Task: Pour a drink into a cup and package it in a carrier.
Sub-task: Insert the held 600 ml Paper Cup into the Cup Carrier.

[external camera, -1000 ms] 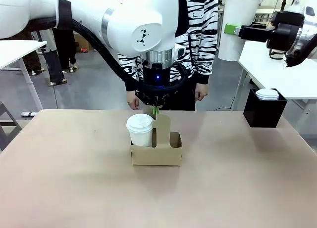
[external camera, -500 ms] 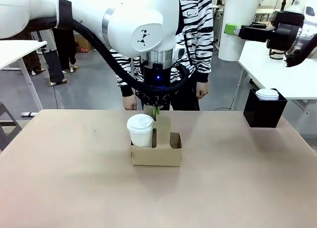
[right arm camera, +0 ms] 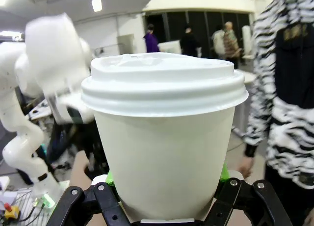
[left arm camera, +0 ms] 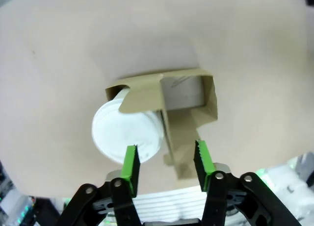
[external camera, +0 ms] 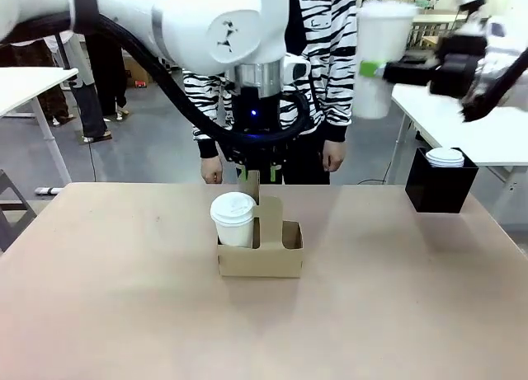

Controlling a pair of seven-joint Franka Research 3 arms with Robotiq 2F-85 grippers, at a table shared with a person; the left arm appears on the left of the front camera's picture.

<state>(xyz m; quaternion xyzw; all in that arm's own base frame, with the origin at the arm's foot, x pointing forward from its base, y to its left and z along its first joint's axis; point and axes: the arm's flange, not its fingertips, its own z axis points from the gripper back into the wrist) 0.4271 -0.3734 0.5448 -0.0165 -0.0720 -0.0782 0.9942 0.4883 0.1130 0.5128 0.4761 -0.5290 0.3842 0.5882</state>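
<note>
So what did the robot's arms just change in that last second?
The left gripper let go of the carrier, opened and rose a little. The right gripper, shut on a lidded cup, swung toward the middle. The carrier, the other cup inside it and the black box stayed put.

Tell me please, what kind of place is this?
Probably a robotics lab, staged as a drinks counter: a white robot arm over the table, more white tables in an open hall, a carrier with a cup.
</note>
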